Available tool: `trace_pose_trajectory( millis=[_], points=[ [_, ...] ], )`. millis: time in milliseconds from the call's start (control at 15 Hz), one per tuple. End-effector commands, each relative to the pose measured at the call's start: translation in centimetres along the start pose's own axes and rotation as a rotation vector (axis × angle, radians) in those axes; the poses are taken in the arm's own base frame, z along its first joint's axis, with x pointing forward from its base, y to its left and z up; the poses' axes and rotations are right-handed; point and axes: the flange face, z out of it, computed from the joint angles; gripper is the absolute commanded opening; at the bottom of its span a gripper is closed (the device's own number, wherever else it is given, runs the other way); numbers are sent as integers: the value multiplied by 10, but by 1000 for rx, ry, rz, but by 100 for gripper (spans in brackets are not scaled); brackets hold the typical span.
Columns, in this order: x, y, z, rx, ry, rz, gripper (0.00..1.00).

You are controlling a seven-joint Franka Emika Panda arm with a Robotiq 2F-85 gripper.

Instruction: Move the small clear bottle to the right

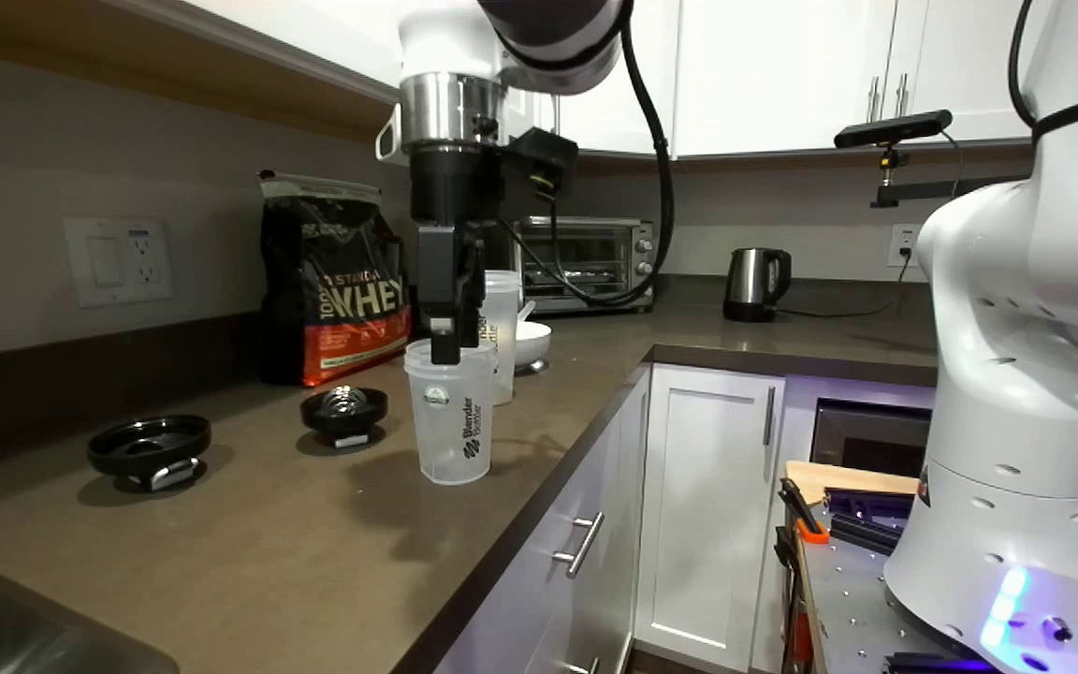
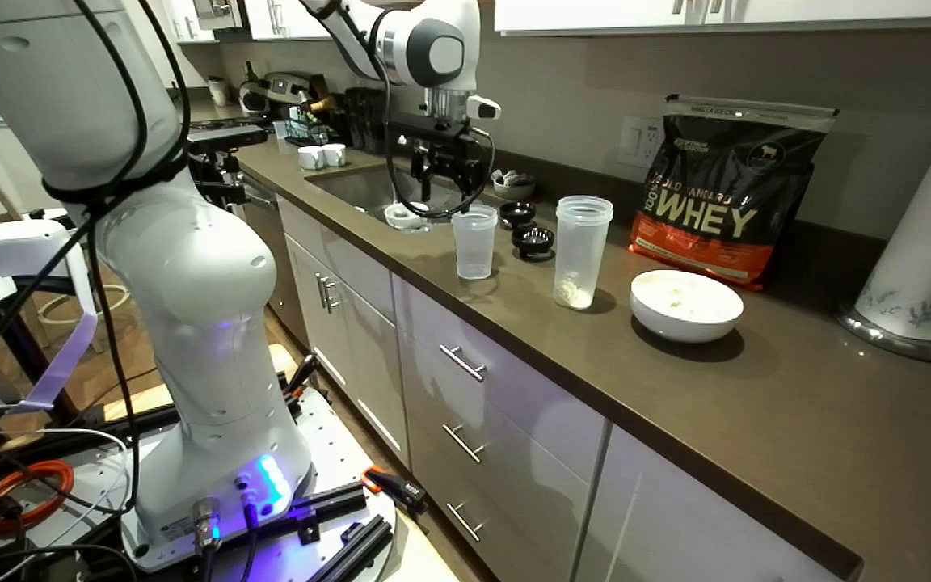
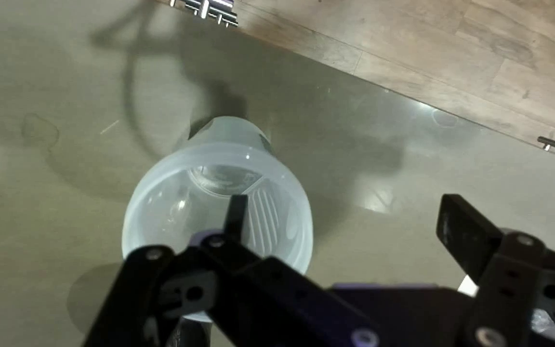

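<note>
Straddling the rim of the small clear bottle (image 1: pixel 451 421), upright on the counter (image 1: pixel 277 548) near its front edge, the gripper (image 3: pixel 344 207) sets its jaws wide, one over the mouth and one outside, apparently so that closing pinches the wall for rightward transfer.

The 2 exterior views face roughly opposite ways along the counter (image 1: pixel 249 562), from above, sharing the arm (image 1: pixel 1026 393) and black bag (image 1: pixel 333 281); the wrist view looks steeply down from close by, past the fingers (image 3: pixel 466 233), into the small clear bottle (image 3: pixel 210 200)
</note>
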Motion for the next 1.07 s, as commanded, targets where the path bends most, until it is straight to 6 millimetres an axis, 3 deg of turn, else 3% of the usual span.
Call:
trace_pose_trajectory(
  millis=[0,267,400,600,800,1000],
  points=[
    [14,13,3,7,15,-35,85],
    [19,18,4,18,15,-40,52],
    [21,19,4,18,14,-41,41],
    [21,18,4,20,13,-41,33],
    [21,17,4,20,13,-42,4],
    [20,17,2,10,11,-43,0]
  ],
)
